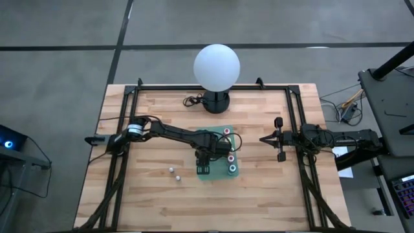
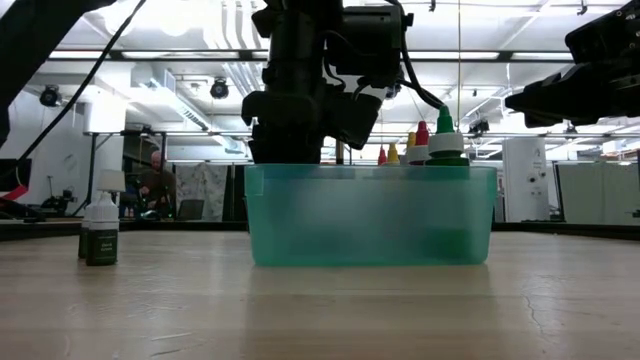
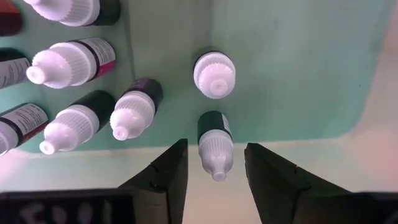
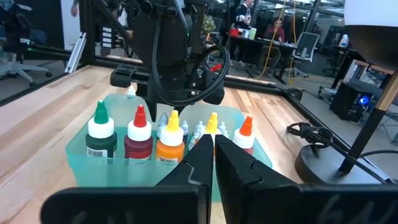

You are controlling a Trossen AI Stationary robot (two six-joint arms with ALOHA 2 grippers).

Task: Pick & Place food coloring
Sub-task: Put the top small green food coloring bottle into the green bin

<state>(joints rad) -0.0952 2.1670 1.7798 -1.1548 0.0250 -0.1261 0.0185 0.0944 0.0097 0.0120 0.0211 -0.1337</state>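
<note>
A translucent green bin (image 1: 218,175) (image 2: 370,215) stands mid-table and holds the food coloring. Larger bottles with green (image 4: 101,130), red (image 4: 139,134), yellow and orange tops stand along one side. Several small white-capped bottles (image 3: 130,112) stand beside them. My left gripper (image 1: 206,157) (image 3: 216,149) points down into the bin, open. Between its fingers stands one small white-capped bottle (image 3: 214,146), with a gap on each side and its base on the bin's floor (image 3: 298,68). My right gripper (image 1: 278,139) (image 4: 214,155) waits shut at the table's right edge.
Two small bottles (image 1: 171,169) (image 1: 179,176) (image 2: 100,230) stand on the bare wood to the left of the bin, toward the near edge. A white globe lamp (image 1: 217,65) on a black base stands at the far edge, with its cable (image 1: 191,100) coiled beside it.
</note>
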